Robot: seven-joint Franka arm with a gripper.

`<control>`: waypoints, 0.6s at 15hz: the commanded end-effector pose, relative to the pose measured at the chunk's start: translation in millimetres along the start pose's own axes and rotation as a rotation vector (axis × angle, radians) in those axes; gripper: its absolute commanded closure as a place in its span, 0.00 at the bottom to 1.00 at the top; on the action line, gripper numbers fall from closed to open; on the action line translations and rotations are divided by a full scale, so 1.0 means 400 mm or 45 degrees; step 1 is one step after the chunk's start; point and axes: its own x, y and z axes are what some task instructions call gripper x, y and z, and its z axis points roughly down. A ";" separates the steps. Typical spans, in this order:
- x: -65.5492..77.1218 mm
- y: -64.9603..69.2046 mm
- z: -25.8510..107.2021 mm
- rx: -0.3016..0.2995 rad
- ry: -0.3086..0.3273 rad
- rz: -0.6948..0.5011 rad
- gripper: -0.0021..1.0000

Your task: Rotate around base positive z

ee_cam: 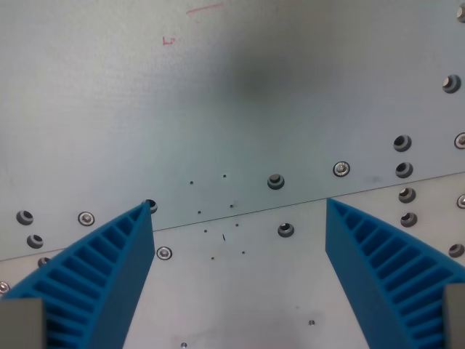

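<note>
My gripper [240, 207] hangs open above a grey metal table top [218, 109], with nothing between its jaws. Its two blue ribbed fingers show at the bottom of the wrist view, one at the left [109, 269] and one at the right [378, 262], set wide apart. No loose object lies in view.
A seam [240, 214] between two metal plates runs across the view, rising to the right. Several screws and bolt holes line it, such as one at the middle [275, 181] and one further right [341, 169]. Faint red pen marks [168, 41] sit near the top.
</note>
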 end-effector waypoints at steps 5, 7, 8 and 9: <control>-0.001 0.000 -0.007 -0.001 0.008 -0.084 0.00; -0.001 0.000 -0.007 -0.001 0.008 -0.118 0.00; -0.001 0.000 -0.007 -0.001 0.008 -0.135 0.00; -0.001 0.000 -0.007 -0.001 0.008 -0.152 0.00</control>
